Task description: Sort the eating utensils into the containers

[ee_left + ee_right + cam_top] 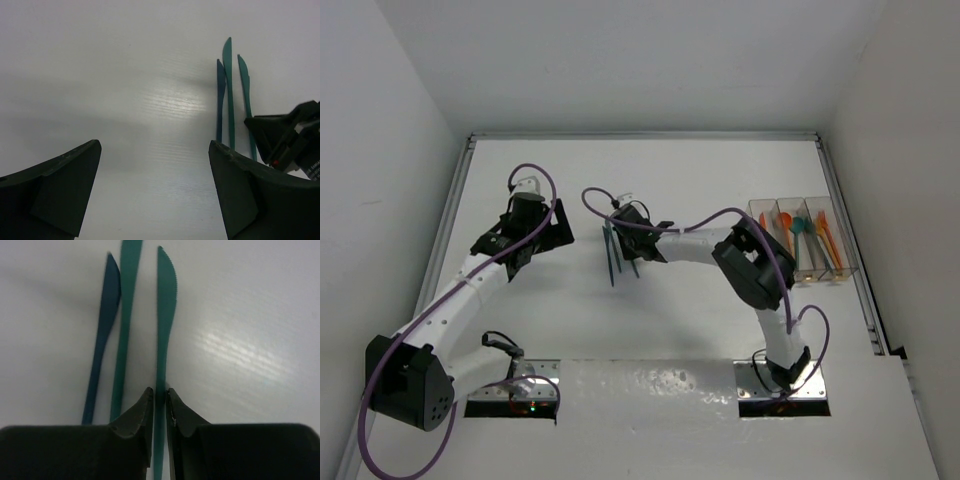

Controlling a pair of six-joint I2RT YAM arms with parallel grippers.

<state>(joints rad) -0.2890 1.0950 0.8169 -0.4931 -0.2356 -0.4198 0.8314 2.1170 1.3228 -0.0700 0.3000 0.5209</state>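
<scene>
Bearing teal knife (166, 295), white table (650, 180); white walls (620, 60), perhaps panels.

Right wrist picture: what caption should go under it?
The right hand pinches the serrated teal knife, beside a second teal knife and a blue knife.
</scene>
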